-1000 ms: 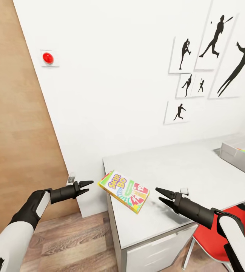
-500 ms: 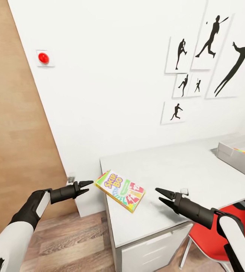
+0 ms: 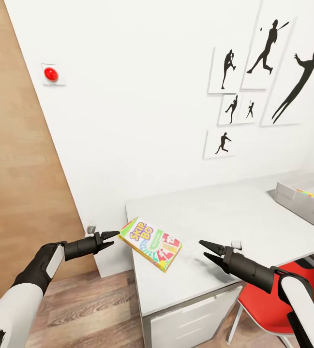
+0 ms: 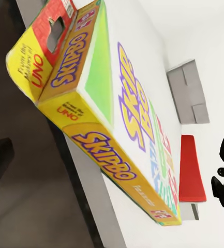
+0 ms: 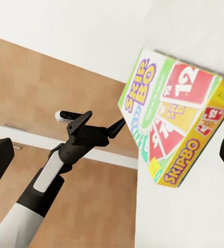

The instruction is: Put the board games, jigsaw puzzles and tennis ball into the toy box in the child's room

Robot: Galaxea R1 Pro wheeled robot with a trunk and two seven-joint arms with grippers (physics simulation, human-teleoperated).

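At the far left, my left gripper [image 3: 114,239] hangs wide open and empty just off the table's [image 3: 234,217] near-left corner, its tips almost at the Skip-Bo box [image 3: 150,243]. That box lies flat on the corner, long axis running from the left gripper toward my right gripper [image 3: 206,250], overhanging the left edge. Its sides read "SKIP-BO" and "UNO". My left is nearer; the right, open and empty, sits beyond. The toy box [image 3: 292,197] waits far right.

Child's room, silhouette pictures [image 3: 253,72], table [image 3: 234,217], red chair [image 3: 273,304]
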